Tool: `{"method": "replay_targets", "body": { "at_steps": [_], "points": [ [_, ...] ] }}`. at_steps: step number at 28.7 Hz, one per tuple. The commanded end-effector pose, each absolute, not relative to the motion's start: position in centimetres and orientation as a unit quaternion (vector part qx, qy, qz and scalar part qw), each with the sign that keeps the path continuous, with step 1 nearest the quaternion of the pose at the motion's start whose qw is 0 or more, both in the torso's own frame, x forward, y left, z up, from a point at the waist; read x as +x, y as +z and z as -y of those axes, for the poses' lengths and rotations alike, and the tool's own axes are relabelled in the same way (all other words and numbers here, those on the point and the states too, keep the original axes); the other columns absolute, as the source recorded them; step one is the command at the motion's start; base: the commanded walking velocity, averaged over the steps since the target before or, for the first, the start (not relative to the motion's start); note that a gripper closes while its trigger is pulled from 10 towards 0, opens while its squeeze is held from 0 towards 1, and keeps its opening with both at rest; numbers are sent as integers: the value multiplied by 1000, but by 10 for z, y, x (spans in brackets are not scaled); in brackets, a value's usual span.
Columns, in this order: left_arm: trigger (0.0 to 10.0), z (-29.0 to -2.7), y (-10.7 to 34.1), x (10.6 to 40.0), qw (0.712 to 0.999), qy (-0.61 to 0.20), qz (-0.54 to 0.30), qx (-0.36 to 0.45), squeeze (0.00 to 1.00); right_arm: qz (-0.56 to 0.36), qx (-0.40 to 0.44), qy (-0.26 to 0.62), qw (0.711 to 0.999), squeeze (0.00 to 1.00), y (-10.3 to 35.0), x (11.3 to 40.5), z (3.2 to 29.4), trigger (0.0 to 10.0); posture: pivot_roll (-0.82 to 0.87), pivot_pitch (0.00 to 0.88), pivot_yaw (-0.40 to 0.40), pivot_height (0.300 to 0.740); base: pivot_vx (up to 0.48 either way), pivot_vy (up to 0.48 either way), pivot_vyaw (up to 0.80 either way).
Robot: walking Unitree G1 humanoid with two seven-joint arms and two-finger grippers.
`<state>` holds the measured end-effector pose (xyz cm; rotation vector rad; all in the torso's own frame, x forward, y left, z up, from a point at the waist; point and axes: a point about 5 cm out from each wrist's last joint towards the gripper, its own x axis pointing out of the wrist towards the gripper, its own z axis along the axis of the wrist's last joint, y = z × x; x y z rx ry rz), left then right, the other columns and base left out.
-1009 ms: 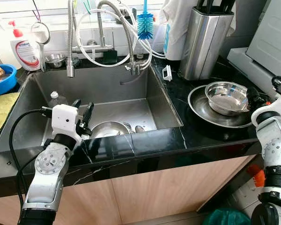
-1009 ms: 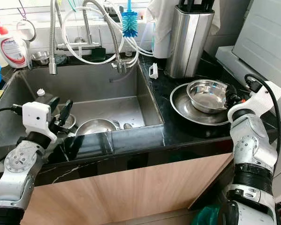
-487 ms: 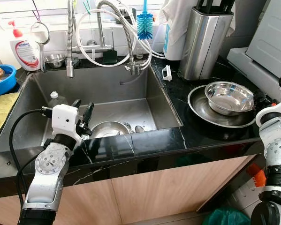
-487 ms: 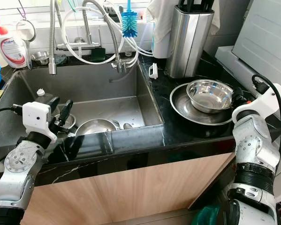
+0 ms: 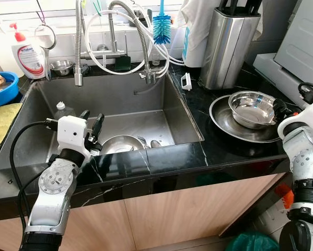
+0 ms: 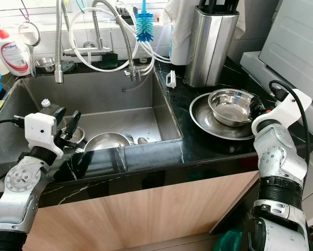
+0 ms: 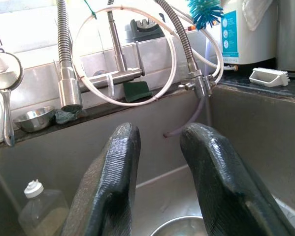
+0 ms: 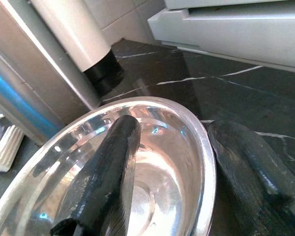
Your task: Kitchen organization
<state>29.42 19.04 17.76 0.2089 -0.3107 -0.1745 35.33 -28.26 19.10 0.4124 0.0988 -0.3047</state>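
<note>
1. In the head views, the black marble worktop (image 5: 224, 151) crosses the lower half of the frame, with the steel sink (image 5: 182, 112) cut into it left of centre.
2. The small steel bowl (image 5: 253, 107) sits inside a wider steel dish (image 5: 221, 123) on the worktop at centre right, in front of the tall steel knife block (image 5: 227, 44).
3. The right gripper (image 6: 261, 110) is at the right-hand rim of the small steel bowl. The right wrist view shows what the head views cannot: one finger (image 8: 105, 179) lies inside the bowl and the other is outside, above the dark worktop, so the rim passes between them. The fingers are spread and do not press the rim.
4. The left gripper (image 5: 92, 130) hovers over the sink's front left part, at lower left of the frame. Its fingers (image 7: 110, 189) are parted with nothing between them.
5. A second steel bowl (image 5: 122, 144) lies on the sink floor just right of the left gripper, with cutlery beside it.
6. A clear bottle with a white cap (image 7: 39, 211) stands in the sink at the left wall. The left wrist view also shows a small steel cup (image 7: 34, 119) on the ledge behind the sink.
7. A blue bottle brush (image 5: 161, 26) hangs at top centre beside the coiled faucet hose (image 5: 138, 31). A soap bottle (image 5: 28, 55) stands at upper left.
</note>
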Motion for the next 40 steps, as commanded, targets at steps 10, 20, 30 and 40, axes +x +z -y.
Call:
{"method": "replay_targets", "body": {
  "at_steps": [10,20,30,40],
  "points": [
    [10000,-190,181,295,977,-86,156,117,0,-60,197,-155,966,0,195,356,284,10000,58,0,-27,740,0,0,0],
    [10000,-188,181,296,977,-90,156,117,0,-57,203,-167,963,0,198,357,286,10000,60,0,-25,740,0,0,0],
    [10000,-188,180,296,977,-91,152,120,0,-78,202,-159,963,0,189,358,282,10000,61,0,-24,740,0,0,0],
    [10000,-188,179,296,977,-90,150,121,0,-85,203,-164,962,0,186,359,283,10000,62,0,-26,740,0,0,0]
  ]
}}
